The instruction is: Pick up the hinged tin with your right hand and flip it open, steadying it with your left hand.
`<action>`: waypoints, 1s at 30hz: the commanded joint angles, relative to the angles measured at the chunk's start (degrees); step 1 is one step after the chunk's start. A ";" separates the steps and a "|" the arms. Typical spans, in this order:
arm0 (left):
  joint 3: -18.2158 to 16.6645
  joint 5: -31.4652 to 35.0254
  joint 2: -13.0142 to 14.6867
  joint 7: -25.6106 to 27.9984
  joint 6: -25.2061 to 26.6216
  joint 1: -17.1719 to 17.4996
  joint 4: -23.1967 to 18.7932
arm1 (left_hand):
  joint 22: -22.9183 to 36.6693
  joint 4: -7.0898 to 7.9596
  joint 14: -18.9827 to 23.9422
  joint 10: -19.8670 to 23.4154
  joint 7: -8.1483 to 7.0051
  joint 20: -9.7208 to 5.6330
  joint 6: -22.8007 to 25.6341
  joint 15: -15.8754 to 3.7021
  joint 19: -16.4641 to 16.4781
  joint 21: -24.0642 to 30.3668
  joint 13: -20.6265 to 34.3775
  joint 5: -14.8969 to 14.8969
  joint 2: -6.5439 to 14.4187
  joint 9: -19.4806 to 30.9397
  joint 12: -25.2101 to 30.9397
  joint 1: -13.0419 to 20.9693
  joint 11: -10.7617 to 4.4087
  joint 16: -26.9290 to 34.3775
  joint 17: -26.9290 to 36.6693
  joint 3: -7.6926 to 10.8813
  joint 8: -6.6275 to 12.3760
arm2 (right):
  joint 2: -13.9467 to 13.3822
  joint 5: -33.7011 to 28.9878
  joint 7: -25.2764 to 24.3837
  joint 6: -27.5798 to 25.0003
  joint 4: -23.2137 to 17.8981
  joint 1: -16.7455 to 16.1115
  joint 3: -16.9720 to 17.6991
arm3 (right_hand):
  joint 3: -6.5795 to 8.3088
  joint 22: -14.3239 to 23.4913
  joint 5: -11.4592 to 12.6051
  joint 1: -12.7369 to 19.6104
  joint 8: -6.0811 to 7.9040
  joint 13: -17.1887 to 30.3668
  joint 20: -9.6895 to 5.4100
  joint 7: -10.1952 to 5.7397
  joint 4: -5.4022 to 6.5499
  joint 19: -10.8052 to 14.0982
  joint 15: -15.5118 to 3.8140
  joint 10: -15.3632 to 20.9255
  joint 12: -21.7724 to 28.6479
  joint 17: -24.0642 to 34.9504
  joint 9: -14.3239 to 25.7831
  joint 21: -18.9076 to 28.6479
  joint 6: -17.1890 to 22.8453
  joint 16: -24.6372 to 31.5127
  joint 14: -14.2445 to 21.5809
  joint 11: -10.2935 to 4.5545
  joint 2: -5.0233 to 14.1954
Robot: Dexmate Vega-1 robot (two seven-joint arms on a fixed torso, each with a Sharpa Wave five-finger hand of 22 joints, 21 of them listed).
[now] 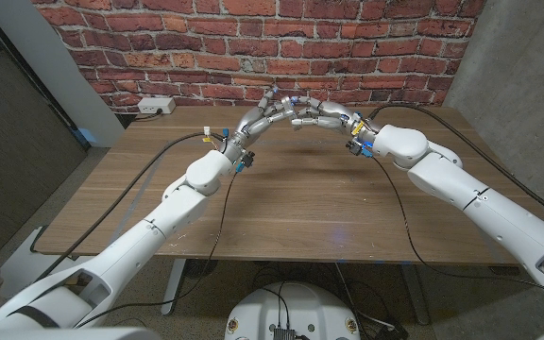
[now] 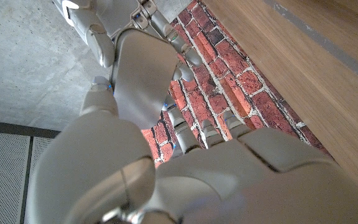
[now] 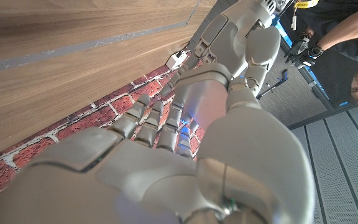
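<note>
My two hands meet fingertip to fingertip in the air over the far middle of the wooden table (image 1: pixel 281 203). The left hand (image 1: pixel 268 113) reaches in from the left, the right hand (image 1: pixel 327 115) from the right. In the left wrist view my left hand (image 2: pixel 229 168) points at the tin and the right hand's fingers. The right wrist view looks along my right hand (image 3: pixel 160 165) to the left hand (image 3: pixel 229 81) facing it. The hinged tin shows between the fingers of both hands.
A white power strip (image 1: pixel 154 106) sits at the back left by the brick wall (image 1: pixel 253 47). Black cables run across the table beside both arms. A person (image 3: pixel 347 37) stands off to the side in the right wrist view.
</note>
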 commanded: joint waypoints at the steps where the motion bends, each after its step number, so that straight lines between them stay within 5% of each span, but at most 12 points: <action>1: 0.01 0.62 -0.42 1.54 0.47 0.40 -0.64 | 0.07 -0.15 1.05 1.48 0.29 0.30 -9.45 -1.47 0.52 0.33 0.47 0.13 1.36 0.13 0.58 1.46 -0.03 0.31 0.20 1.06 0.19 | -0.15 -0.79 -0.11 -0.17 -0.42 -0.09 -0.17 | -0.14 0.16 0.40 0.17 -0.01 0.37 0.05 -0.27 0.03 0.05 -7.57 9.43 0.24 0.15 0.13 -0.08 0.11 -0.10 -0.29 -9.05 0.43; 30: -0.75 0.87 -1.97 5.68 0.80 1.71 -1.46 | -0.03 -1.54 10.81 14.88 -0.10 -1.05 0.89 -7.60 5.38 1.16 2.76 -1.72 7.67 0.09 5.85 10.05 -0.24 1.86 0.30 6.31 1.87 | -0.52 0.94 -0.29 -0.27 -0.22 -0.84 1.06 | -0.30 0.16 0.41 0.21 0.00 0.59 0.10 -0.35 0.05 -0.03 -7.92 9.50 0.07 0.14 0.14 -0.08 0.40 -0.06 -0.16 -9.05 0.35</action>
